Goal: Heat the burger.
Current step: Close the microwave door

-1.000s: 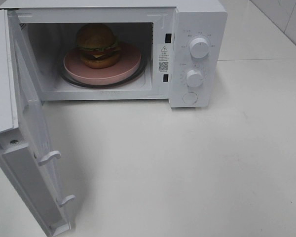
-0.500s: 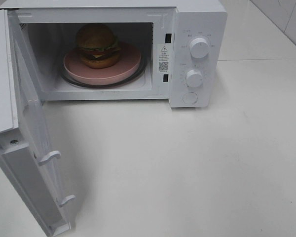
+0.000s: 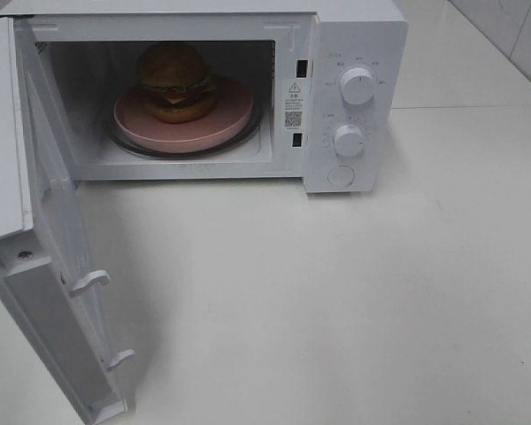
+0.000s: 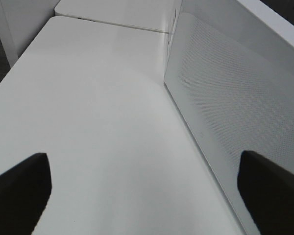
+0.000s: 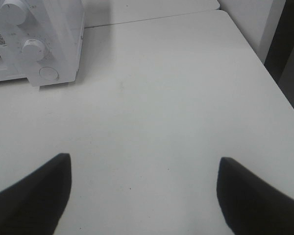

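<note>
Pink plate point(image 3: 234, 117) under burger point(image 3: 174, 78) inside open microwave point(image 3: 358, 35).

On microwave point(image 3: 361, 31) frame, sticker point(image 3: 292, 104): warning triangle, QR code; fine print, dial markings illegible.

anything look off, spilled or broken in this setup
Nothing looks spilled or damaged. The burger stands upright on the pink plate inside the microwave. The only thing that stands out is its door, swung wide open.
</note>
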Motion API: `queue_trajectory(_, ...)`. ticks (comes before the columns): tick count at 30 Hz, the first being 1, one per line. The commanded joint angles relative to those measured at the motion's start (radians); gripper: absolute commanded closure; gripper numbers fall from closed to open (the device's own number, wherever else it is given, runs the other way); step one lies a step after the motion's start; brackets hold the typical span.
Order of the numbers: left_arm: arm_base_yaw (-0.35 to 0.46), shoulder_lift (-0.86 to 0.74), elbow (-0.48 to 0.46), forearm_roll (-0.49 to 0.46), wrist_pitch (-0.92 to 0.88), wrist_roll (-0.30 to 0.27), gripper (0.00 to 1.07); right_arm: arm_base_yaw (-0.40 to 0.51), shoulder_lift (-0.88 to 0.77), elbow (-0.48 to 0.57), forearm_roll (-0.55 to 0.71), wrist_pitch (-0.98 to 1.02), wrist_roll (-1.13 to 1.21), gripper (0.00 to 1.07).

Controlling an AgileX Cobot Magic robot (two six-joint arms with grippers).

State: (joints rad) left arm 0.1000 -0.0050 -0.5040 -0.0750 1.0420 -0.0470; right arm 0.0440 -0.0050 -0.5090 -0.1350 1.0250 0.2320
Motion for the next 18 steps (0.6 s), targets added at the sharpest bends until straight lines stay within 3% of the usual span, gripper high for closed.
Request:
queue_trajectory(1, 0.003, -0.019, 0.002, -0.003, -0.010, -0.001, 0.09, -0.005, -0.025, 0.000, -0.002, -0.015, 0.004, 0.31)
queue_trajectory(18, 0.003, -0.019, 0.002, -0.003, -0.010, 0.000, 0.09, -0.005, -0.025, 0.000, -0.002, -0.015, 0.004, 0.31)
